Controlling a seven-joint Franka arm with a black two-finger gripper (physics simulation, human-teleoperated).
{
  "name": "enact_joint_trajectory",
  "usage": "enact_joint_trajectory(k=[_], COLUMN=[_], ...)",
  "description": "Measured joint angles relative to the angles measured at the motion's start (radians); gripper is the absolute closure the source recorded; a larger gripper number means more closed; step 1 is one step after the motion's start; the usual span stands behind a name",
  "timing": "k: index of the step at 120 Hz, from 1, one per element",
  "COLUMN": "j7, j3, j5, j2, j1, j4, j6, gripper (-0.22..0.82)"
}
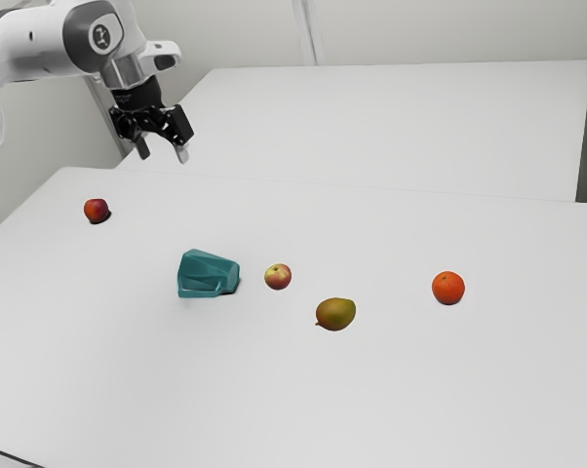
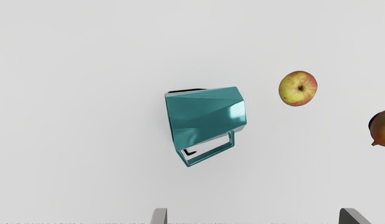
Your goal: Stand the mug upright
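The gripper [image 1: 163, 153] is high over the back of the table at the exterior view's upper left, well apart from the mug. A teal faceted mug [image 1: 208, 273] lies on its side on the table, its handle toward the exterior view's near side. In the wrist view the mug [image 2: 205, 115] is seen from above, with its angular handle along one side and its narrower end toward the apple. The gripper [image 2: 253, 216] stands open there, its two fingertips wide apart with nothing between them.
On the white table [image 1: 274, 390], a red-yellow apple [image 1: 278, 277] is close to the mug, with a green-brown mango [image 1: 335, 314] just beyond it. An orange [image 1: 449, 288] sits farther toward the exterior view's right; a red fruit [image 1: 97, 211] is at the far left.
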Motion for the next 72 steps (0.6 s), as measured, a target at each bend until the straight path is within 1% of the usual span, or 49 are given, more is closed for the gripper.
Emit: enact_joint_trajectory(k=[29, 40, 51, 59, 72], j7=[-0.011, -0.015, -0.017, -0.009, 0.031], j3=[0.000, 0.000, 0.006, 0.041, 0.122], j5=[0.000, -0.002, -0.016, -0.080, -0.237], j2=[-0.004, -0.024, -0.068, -0.080, -0.081], j1=[-0.002, -0.001, -0.004, -0.017, -0.008], j4=[-0.004, -0.046, -0.102, -0.125, -0.186], j6=[-0.010, -0.010, -0.013, -0.015, -0.016], gripper=[0.00, 0.00, 0.00, 0.00, 0.00])
